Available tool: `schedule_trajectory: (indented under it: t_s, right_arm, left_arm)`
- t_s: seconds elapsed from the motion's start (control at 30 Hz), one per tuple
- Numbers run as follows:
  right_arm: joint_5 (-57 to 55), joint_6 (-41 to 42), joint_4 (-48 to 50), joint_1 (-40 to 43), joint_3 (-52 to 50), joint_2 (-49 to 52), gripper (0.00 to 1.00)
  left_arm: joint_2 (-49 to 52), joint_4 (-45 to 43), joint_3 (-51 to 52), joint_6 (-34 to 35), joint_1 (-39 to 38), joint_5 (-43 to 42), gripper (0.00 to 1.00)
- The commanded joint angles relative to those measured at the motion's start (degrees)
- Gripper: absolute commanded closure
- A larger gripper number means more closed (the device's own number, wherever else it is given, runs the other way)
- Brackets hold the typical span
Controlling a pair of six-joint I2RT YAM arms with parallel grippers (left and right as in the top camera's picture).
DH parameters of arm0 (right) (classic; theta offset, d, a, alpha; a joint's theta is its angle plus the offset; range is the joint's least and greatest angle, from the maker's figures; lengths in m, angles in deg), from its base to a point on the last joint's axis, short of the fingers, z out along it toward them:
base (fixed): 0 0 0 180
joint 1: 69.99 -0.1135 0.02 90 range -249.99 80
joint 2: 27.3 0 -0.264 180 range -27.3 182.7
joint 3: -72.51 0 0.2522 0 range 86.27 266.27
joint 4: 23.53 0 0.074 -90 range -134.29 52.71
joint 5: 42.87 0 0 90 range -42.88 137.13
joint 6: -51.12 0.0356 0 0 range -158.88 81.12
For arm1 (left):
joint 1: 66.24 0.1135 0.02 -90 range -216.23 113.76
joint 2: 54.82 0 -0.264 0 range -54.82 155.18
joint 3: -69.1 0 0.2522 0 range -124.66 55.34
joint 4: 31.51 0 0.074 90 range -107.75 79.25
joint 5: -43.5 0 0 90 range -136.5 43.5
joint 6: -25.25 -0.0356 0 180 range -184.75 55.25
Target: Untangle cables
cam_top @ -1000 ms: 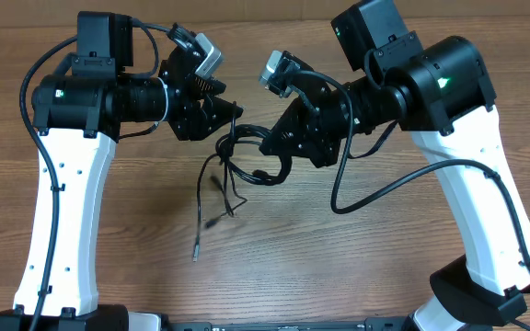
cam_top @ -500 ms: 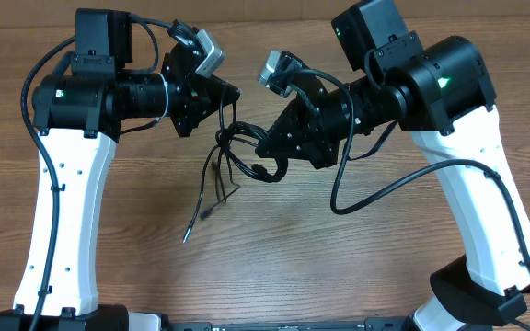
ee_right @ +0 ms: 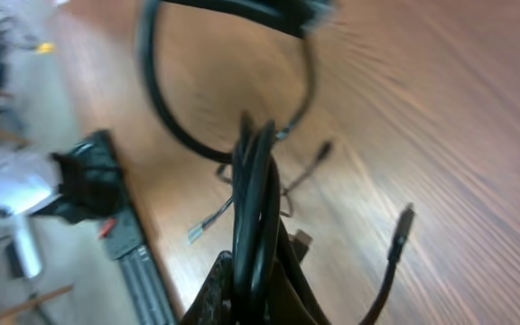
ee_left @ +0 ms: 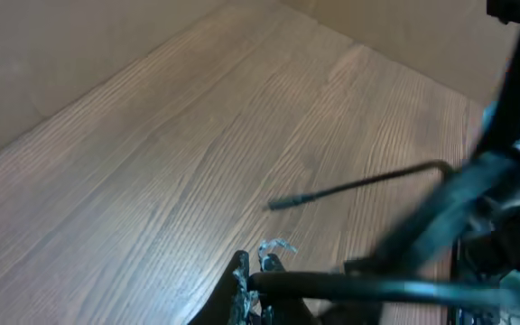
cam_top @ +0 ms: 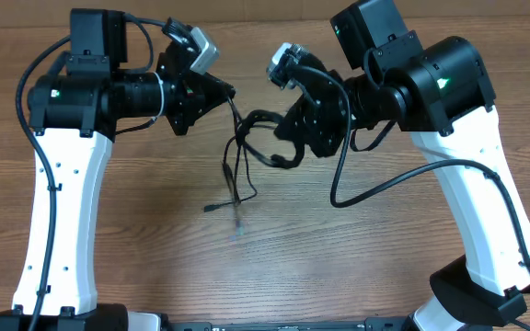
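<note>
Both white arms stand up from the near edge and fold inward over the far half of the wooden table [cam_top: 136, 239], wrists aimed at each other. The left gripper [cam_top: 226, 93] points right with its fingers pressed together, pinching one thin strand (its wrist camera shows the strand running across right at the fingertips). The right gripper [cam_top: 283, 138] angles down and left, clamped tight on a thick knot of the cables [cam_top: 237, 175]. The bundle hangs between the two grippers at mid-table, and loose plug ends trail toward the near side.
</note>
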Motion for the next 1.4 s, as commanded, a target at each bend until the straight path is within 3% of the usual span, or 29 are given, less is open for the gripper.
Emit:
schedule_trajectory:
  t_s: [0.0,0.23,0.73,0.87,0.93,0.97,1.1,1.23,1.37]
  right_arm:
    - [-8.5,5.0,1.4,1.5,1.8,-1.4,0.96]
    - [-13.8,9.4,3.1,8.9,1.8,-1.4,0.96]
    - [-9.0,10.8,4.1,26.0,1.8,-1.4,0.96]
    - [-3.3,10.6,3.9,26.2,1.8,-1.4,0.96]
    - [-1.9,10.6,3.5,25.2,1.8,-1.4,0.96]
    - [-1.9,10.6,3.4,24.7,1.8,-1.4,0.96]
    - [-1.1,9.7,3.3,22.1,1.8,-1.4,0.96]
    - [3.7,5.5,2.4,19.5,1.8,-1.4,0.96]
    - [5.7,4.1,1.7,15.9,1.8,-1.4,0.96]
  left_arm:
    - [-3.3,0.6,-1.0,2.0,1.2,-2.6,0.96]
    - [-9.7,1.4,-1.0,2.0,3.4,-2.1,0.95]
    - [-21.8,3.7,-1.0,5.0,16.3,0.4,0.92]
    - [-21.9,4.8,-1.0,5.0,16.5,-0.3,0.84]
    - [-21.5,5.3,-1.0,5.7,16.5,-1.7,0.67]
    - [-21.3,5.1,-1.0,7.6,16.5,-2.3,0.62]
    - [-20.4,3.8,-1.0,23.6,16.5,-1.9,0.58]
    - [-19.6,4.2,-1.0,41.2,16.5,2.0,0.66]
    - [-19.2,4.8,-1.0,49.4,16.2,7.8,0.68]
